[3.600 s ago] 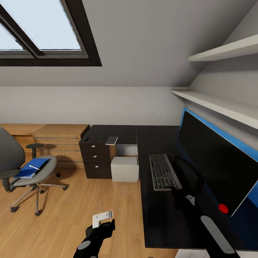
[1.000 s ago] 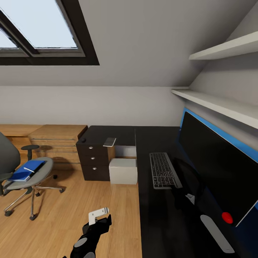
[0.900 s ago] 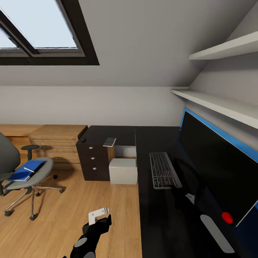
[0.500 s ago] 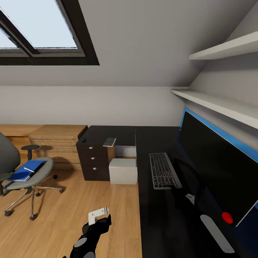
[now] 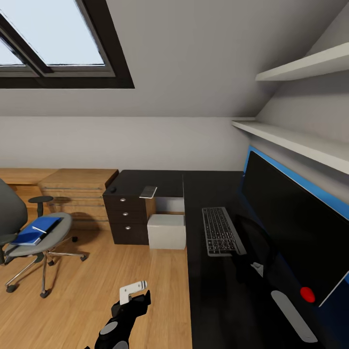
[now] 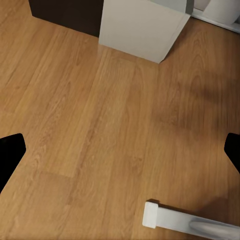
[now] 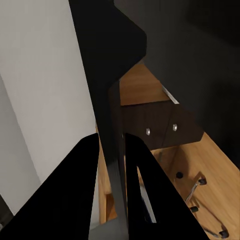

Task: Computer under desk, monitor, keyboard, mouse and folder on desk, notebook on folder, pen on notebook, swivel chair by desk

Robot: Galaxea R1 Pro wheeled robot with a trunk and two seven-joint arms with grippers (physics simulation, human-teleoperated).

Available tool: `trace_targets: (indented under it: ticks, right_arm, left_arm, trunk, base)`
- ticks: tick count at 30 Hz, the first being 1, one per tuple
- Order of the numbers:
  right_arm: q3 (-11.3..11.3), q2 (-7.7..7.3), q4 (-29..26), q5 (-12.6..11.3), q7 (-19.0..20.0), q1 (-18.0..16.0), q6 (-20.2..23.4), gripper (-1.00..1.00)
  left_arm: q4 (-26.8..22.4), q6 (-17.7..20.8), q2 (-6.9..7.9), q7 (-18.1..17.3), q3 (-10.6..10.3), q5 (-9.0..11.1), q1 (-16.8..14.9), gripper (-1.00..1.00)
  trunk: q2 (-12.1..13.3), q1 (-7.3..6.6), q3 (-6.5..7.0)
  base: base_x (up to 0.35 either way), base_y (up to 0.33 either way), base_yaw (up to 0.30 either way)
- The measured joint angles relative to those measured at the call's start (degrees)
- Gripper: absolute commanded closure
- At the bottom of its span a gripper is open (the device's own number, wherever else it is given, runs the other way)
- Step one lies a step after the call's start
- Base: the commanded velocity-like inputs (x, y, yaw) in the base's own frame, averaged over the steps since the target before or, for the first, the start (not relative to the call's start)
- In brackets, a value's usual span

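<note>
Black right gripper [image 7: 111,170] pinching keyboard [image 5: 291,228] edge, left gripper [image 5: 130,303] spread idle; keyboard placement underway, release next, then fetch mouse [image 5: 113,189].

Your desk [image 5: 218,300] carried the keyboard [image 5: 221,231], the monitor [image 5: 291,220], the mouse [image 5: 113,189] and a small grey notebook [image 5: 149,192]. Your oak floor [image 5: 82,291] bore the computer [image 5: 166,231] and the swivel chair [image 5: 29,242].

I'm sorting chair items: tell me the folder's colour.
Bright blue, clearest in the head view: the folder lies on the swivel chair.
</note>
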Motion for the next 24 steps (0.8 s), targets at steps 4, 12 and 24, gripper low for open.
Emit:
trace_targets:
  ticks: [4, 12, 24]
  right_arm:
    - [0.00, -0.02, 0.00, -0.10, 0.13, 0.00, 0.07, -1.00]
    - [-0.04, -0.03, 0.00, -0.10, 0.18, 0.00, 0.10, -1.00]
    - [-0.05, -0.03, 0.08, -0.02, 0.21, 0.00, 0.01, -1.00]
  left_arm:
    - [0.00, 0.05, 0.00, -0.07, 0.02, 0.02, 0.00, -1.00]
    - [0.01, 0.15, -0.04, -0.17, -0.09, 0.03, 0.01, -1.00]
    - [0.26, -0.12, 0.09, -0.20, -0.07, -0.04, 0.00, -1.00]
  trunk:
    - [0.00, 0.00, 0.00]
    - [0.00, 0.00, 0.00]
    - [0.00, 0.02, 0.00]
  base:
    - [0.000, 0.000, 0.000]
    - [0.000, 0.000, 0.000]
    - [-0.048, -0.043, 0.000]
